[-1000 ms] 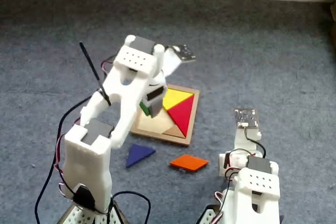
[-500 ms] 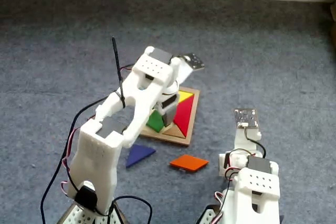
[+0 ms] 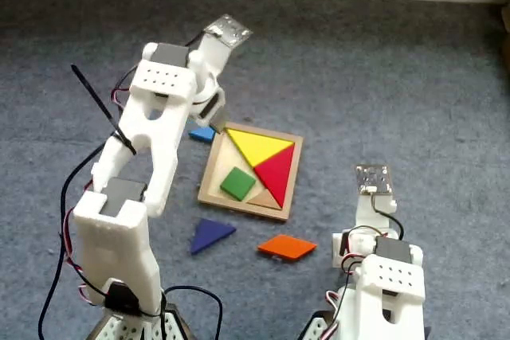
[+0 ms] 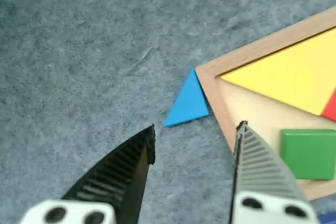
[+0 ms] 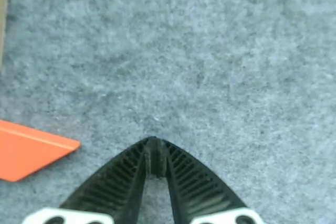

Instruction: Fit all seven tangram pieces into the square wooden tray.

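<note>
Now your left gripper [image 4: 197, 126] is hovering mid-frame, jaws open, by the light blue triangle [image 4: 187, 104]; right gripper [image 5: 153, 142] is sitting jaws closed.

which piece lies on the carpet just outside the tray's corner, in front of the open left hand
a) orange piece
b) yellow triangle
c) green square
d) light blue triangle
d: the left wrist view shows the light blue triangle on the carpet right beside the corner of the wooden tray, just ahead of the left hand.
</note>
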Motion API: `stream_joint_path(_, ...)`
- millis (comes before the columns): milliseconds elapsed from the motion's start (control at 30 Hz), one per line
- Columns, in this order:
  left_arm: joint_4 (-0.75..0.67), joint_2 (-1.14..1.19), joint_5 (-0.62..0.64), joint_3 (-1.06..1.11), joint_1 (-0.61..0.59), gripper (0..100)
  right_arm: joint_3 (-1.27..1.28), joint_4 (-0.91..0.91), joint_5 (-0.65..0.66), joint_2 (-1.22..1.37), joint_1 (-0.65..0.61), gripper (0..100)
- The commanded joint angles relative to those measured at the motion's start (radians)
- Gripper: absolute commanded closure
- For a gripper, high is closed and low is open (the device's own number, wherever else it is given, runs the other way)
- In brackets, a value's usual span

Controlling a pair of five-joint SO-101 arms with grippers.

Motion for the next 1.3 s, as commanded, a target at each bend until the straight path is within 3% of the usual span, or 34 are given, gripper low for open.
stream_joint_path(0,-0.048,0.042,-0.074,-0.005,-0.041,75,0.001,-0.024,0.006,-0.013,0.021,99.4)
stream_joint_path(433,-0.203,0.124,-0.149,0.004,-0.053,76,0.001,-0.024,0.006,-0.013,0.021,99.4)
stream_joint_path(700,-0.199,0.245,-0.198,-0.004,-0.004,76,0.001,-0.024,0.006,-0.013,0.021,99.4)
stream_joint_path(833,-0.196,0.285,-0.212,-0.054,-0.001,80,0.001,-0.024,0.006,-0.013,0.021,99.4)
stream_joint_path(1100,0.046,0.286,-0.210,-0.162,0.022,79,0.001,-0.024,0.006,-0.013,0.021,99.4)
stream_joint_path(1267,0.072,0.289,-0.207,-0.166,0.022,77,0.001,-0.024,0.006,-0.013,0.021,99.4)
